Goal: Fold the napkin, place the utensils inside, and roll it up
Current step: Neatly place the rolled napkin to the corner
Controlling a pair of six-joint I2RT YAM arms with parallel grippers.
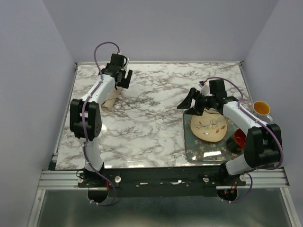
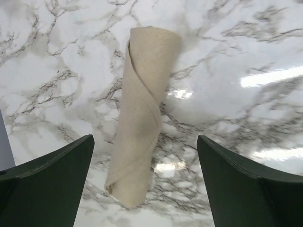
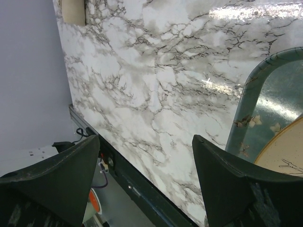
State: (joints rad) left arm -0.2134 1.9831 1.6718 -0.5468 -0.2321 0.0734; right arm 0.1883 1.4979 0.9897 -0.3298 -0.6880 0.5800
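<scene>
The tan napkin [image 2: 142,109] lies rolled into a tight tube on the marble table. In the top view it [image 1: 109,101] is at the back left, partly under my left arm. My left gripper [image 2: 144,138] hovers above it, open and empty, one finger on each side of the roll and clear of it; it also shows in the top view [image 1: 124,80]. My right gripper [image 1: 194,103] is open and empty over the tray's far left corner, and its jaws [image 3: 145,139] stand wide apart over bare table. The orange utensil is not in view.
A glass tray [image 1: 189,152] at the right holds the round patterned plate [image 1: 209,126] and a red bowl [image 1: 239,138]. A cup [image 1: 261,109] stands at the right edge. The tray rim [image 3: 244,101] and plate [image 3: 284,151] show in the right wrist view.
</scene>
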